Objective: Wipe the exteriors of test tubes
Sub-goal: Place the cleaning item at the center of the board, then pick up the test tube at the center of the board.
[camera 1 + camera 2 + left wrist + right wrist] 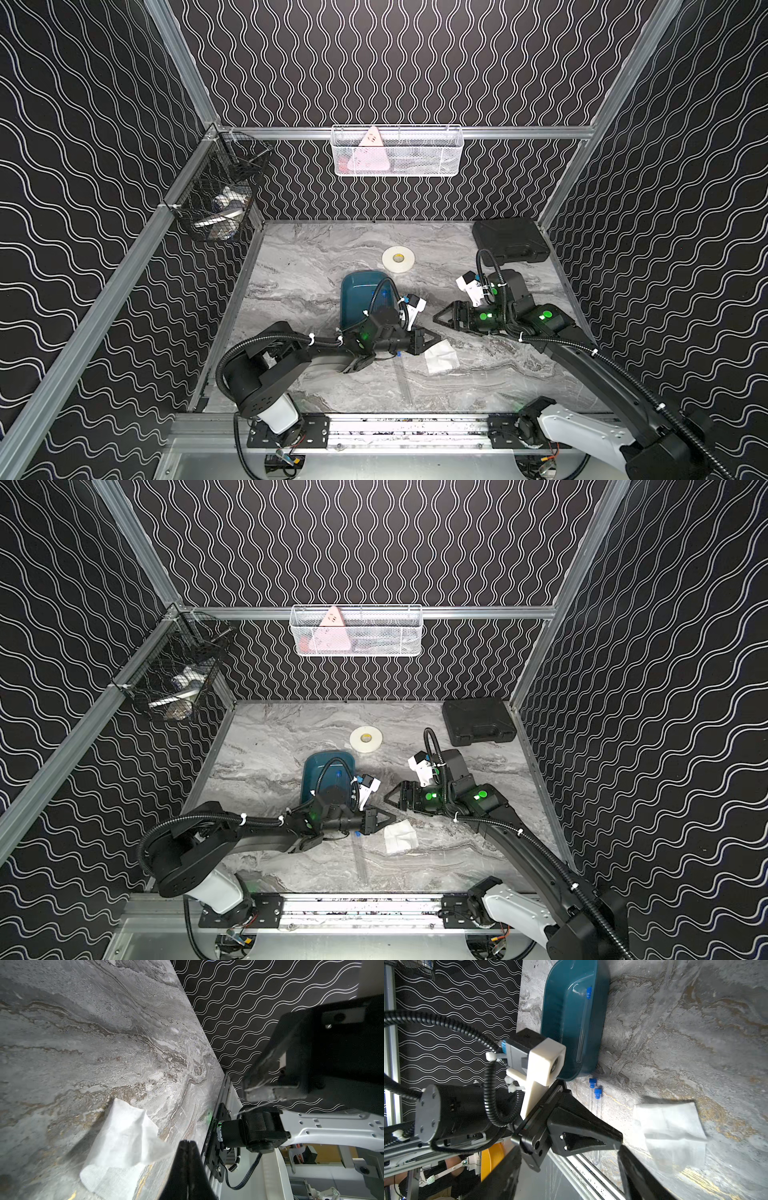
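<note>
Two clear test tubes with blue caps [598,1093] lie side by side on the marble table, their bodies running under my left gripper. In both top views they show as a faint streak [401,382] [359,858]. A third tube [583,1026] lies in the teal tray [353,291]. A crumpled white tissue [441,356] [122,1147] lies just right of the tubes. My left gripper [434,337] [188,1144] is shut, its tips at the tissue's near corner with nothing visible between them. My right gripper [436,321] [569,1148] hangs open, facing the left one and holding nothing.
A white tape roll [399,258] lies behind the tray. A black case [511,241] sits at the back right corner. A white wire basket [397,151] and a black wire basket [220,195] hang on the walls. An aluminium rail [395,428] runs along the table's front edge.
</note>
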Robot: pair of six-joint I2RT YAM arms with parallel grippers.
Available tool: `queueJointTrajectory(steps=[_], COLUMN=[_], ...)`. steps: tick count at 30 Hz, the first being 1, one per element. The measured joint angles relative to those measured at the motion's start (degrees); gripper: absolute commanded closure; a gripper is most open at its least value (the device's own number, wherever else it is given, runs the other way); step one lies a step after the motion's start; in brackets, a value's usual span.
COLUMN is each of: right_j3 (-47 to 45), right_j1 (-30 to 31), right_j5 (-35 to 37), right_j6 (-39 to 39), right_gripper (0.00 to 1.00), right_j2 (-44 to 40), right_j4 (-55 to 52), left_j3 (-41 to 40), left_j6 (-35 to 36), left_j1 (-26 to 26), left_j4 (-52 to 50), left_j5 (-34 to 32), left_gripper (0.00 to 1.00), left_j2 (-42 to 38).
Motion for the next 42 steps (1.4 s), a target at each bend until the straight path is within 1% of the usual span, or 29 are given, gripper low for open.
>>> queueJointTrajectory(steps=[3,6,9,13,15,18,20,23,25,29,35,42], right_j3=[0.15,0.48,0.48,-0.11,-0.11,-0.11,0.02,0.42,1.49,4.92,9.55,11.15], right_j1=[-0.57,-1.25,-1.68,-1.68,-0.74,5.31,11.13,18.21,22.32,29.24,33.33,34.05], right_j5=[0.07,0.13,0.17,0.96,3.1,8.37,12.44,17.55,21.97,27.5,32.63,34.75], right_j6=[-0.26,-0.9,-1.05,-1.05,-1.03,-0.83,0.66,3.63,5.46,8.9,10.99,11.65], right_gripper=[0.27,0.28,0.29,0.38,0.41,0.43,0.46,0.49,0.52,0.56,0.61,0.65], right_j2=[0.0,-0.26,-0.79,-0.26,1.18,4.26,6.97,11.61,15.1,22.58,30.93,35.28], right_j4=[-0.74,-1.33,-1.64,-2.12,-2.89,-4.28,-4.72,-4.79,-4.74,-4.31,-2.84,-2.51], left_j3=[-0.07,-0.26,-0.42,-1.16,-1.36,-1.44,-1.81,-2.71,-3.17,-3.37,-3.67,-4.55], left_j6=[0.02,0.48,3.04,6.54,8.09,9.79,10.69,10.84,10.84,10.84,10.84,10.84], left_j1=[-0.04,-0.04,-0.09,-0.09,-0.09,0.09,0.33,1.01,1.53,2.84,4.33,4.98], left_j4=[-0.15,-3.06,-7.72,-16.92,-22.53,-30.71,-36.06,-42.29,-45.7,-51.65,-56.94,-58.45], left_j5=[-0.39,-2.05,-4.26,-9.35,-12.55,-18.01,-21.84,-26.77,-29.31,-33.16,-35.54,-36.04], left_gripper=[0.95,0.91,0.88,0.84,0.8,0.75,0.73,0.7,0.68,0.67,0.66,0.65], left_j2=[-0.46,-4.2,-9.77,-19.1,-23.63,-29.64,-33.4,-38.25,-40.72,-44.22,-47.1,-48.15])
